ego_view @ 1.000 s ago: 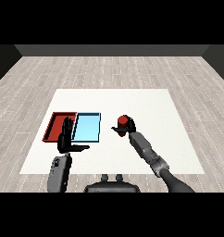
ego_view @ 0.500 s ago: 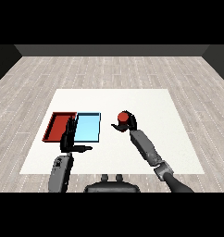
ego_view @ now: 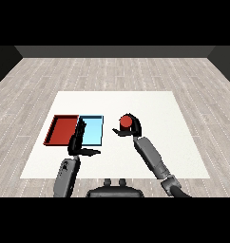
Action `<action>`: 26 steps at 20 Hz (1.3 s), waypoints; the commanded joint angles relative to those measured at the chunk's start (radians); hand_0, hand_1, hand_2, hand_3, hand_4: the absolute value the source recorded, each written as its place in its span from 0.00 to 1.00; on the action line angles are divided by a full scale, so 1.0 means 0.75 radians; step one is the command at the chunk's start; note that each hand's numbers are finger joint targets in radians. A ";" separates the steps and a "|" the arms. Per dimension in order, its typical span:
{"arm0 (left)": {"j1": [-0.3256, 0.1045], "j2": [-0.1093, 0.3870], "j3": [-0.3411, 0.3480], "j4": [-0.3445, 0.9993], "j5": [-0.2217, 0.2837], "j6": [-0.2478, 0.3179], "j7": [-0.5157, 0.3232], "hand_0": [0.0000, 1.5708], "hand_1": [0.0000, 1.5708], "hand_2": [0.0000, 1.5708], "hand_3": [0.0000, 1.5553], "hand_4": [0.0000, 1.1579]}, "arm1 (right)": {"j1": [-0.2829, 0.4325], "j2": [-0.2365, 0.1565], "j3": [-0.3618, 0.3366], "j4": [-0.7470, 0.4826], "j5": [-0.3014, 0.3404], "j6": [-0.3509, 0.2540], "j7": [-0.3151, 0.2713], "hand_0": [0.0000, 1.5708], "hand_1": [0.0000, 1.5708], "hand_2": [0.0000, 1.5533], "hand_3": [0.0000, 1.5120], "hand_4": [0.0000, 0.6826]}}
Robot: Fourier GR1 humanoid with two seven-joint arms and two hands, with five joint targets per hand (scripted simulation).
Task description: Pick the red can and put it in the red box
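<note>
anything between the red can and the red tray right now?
Yes. The right hand holds the red can to the right of both trays. The light blue tray lies between it and the red tray, and the left hand is raised over the seam between the trays, so the can would have to pass over both.

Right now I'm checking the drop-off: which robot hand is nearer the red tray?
Left. The left robot hand hovers at the red tray's right edge; the right robot hand, curled round the red can, is beyond the light blue tray.
</note>
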 commanded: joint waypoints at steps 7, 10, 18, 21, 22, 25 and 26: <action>-0.106 -0.006 -0.238 -0.008 0.047 0.174 0.209 0.00 0.00 0.00 0.00 0.00 | 0.248 0.061 0.095 -0.287 0.086 -0.071 0.039 0.92 0.92 0.92 0.91 0.96; -0.082 -0.006 -0.315 0.090 0.045 0.224 0.086 0.00 0.00 0.00 0.00 0.00 | 0.187 0.073 0.146 -0.380 0.090 -0.162 0.153 0.93 0.93 0.92 0.92 0.95; -0.145 -0.006 -0.305 0.195 0.083 0.212 0.117 0.00 0.00 0.00 0.00 0.00 | 0.168 0.073 0.190 -0.215 0.008 -0.170 -0.014 0.93 0.93 0.93 0.92 0.92; -0.262 -0.006 -0.371 0.448 0.205 0.301 -0.026 0.00 0.00 0.00 0.00 0.00 | 0.211 0.049 0.147 -0.441 0.112 -0.128 0.210 0.93 0.93 0.93 0.91 0.93; -0.257 -0.006 -0.386 0.353 0.214 0.278 0.067 0.00 0.00 0.00 0.00 0.00 | 0.203 0.073 0.196 -0.359 0.089 -0.180 0.115 0.93 0.93 0.93 0.91 0.94; -0.207 -0.006 -0.439 0.438 0.206 0.303 -0.073 0.00 0.00 0.00 0.00 0.00 | 0.208 0.073 0.181 -0.319 0.052 -0.130 0.056 0.92 0.92 0.92 0.92 0.93; -0.206 -0.006 -0.375 0.468 0.205 0.225 -0.100 0.00 0.00 0.00 0.00 0.00 | 0.141 0.073 0.157 -0.321 0.067 -0.148 0.128 0.92 0.92 0.92 0.92 0.93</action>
